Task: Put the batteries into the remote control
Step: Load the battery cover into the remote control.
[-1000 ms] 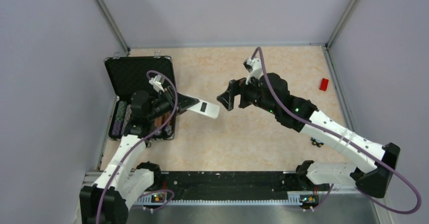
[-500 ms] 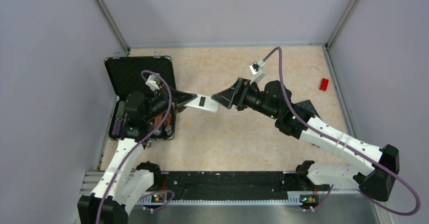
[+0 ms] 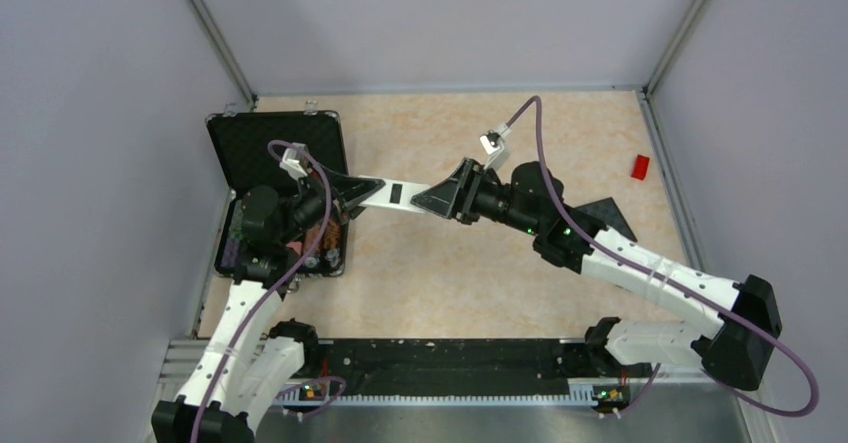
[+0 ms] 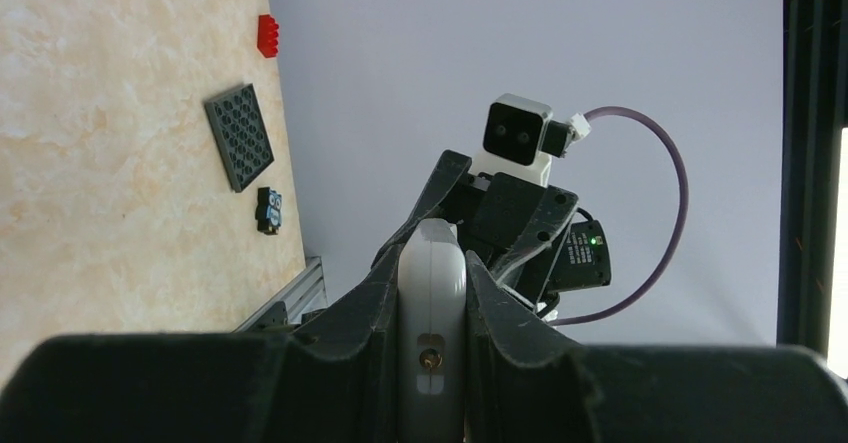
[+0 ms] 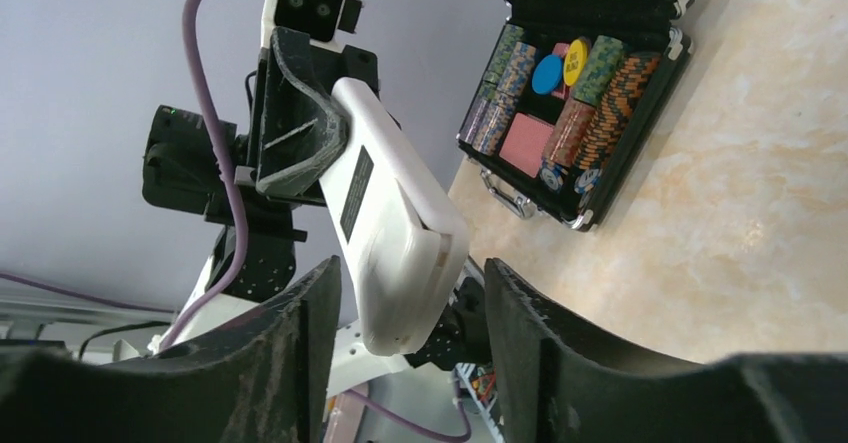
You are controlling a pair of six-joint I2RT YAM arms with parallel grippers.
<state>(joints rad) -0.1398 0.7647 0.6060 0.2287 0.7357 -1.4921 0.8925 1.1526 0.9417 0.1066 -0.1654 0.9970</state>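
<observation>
Top view: remote control [image 3: 397, 194] held above surface [image 3: 480, 273], near centre, lying 9-to-3 o'clock. Left tool [image 3: 372, 193] clenched on its 9 o'clock end; right tool [image 3: 420, 200] at its 3 o'clock end. Poker chip case [image 3: 275, 135] open at 9 o'clock; red brick [image 3: 640, 166] at 3 o'clock edge.

Left wrist: remote control pinched edge-on between left fingers [image 4: 365, 308]; black studded plate [image 4: 240, 136] at 10 o'clock.

Right wrist: right fingers [image 5: 285, 353] spread, straddling remote control's free end, slim gap each side, so released. Chips [image 5: 600, 93] in case at 1 o'clock.
</observation>
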